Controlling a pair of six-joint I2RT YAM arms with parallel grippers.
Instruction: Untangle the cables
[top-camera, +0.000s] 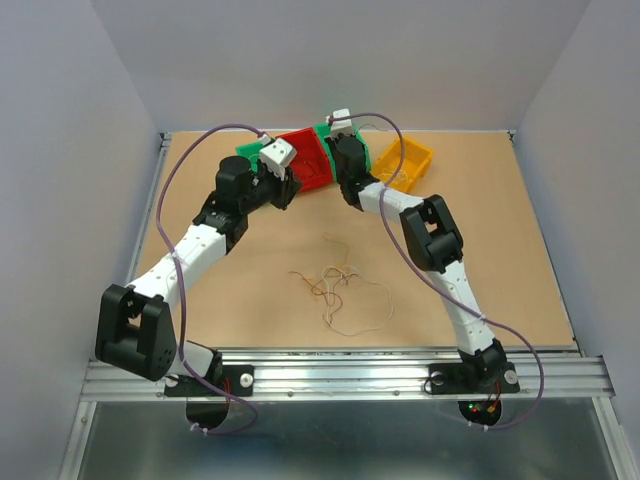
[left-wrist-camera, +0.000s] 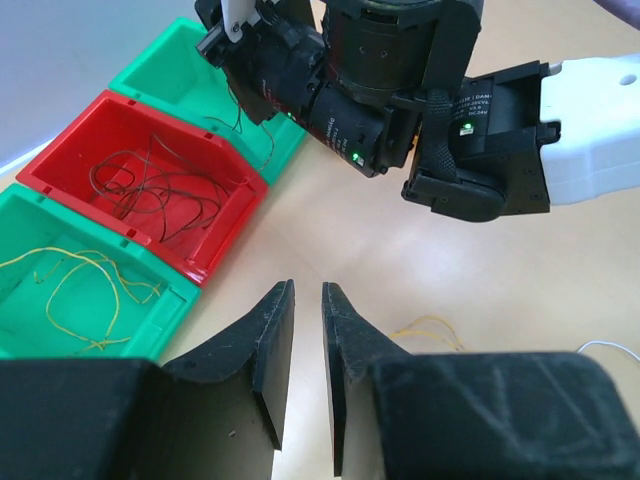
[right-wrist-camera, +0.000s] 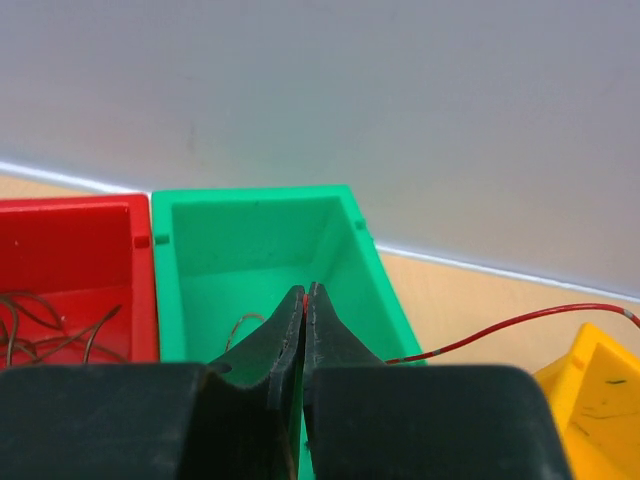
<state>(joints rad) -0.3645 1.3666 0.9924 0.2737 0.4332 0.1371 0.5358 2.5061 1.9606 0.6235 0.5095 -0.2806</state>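
The loose tangle of thin cables (top-camera: 336, 290) lies on the table between the two arms, brown, yellow and white loops mixed. My right gripper (right-wrist-camera: 305, 298) hangs over the right green bin (right-wrist-camera: 260, 240), shut on a thin red cable (right-wrist-camera: 500, 325) that trails off to the right. In the top view that gripper (top-camera: 335, 135) sits at the back of the table above the bins. My left gripper (left-wrist-camera: 308, 300) hovers over bare table beside the red bin (left-wrist-camera: 215, 215); its jaws stand a narrow gap apart with nothing between them. A yellow cable (left-wrist-camera: 432, 325) shows just right of its fingers.
A row of bins stands at the back: green (top-camera: 250, 152), red (top-camera: 305, 160), green (top-camera: 325, 130), yellow (top-camera: 405, 162). The red bin holds dark wires (left-wrist-camera: 150, 190), the near green bin (left-wrist-camera: 140, 320) yellow ones. The right arm's wrist (left-wrist-camera: 400, 90) hangs close ahead of my left gripper.
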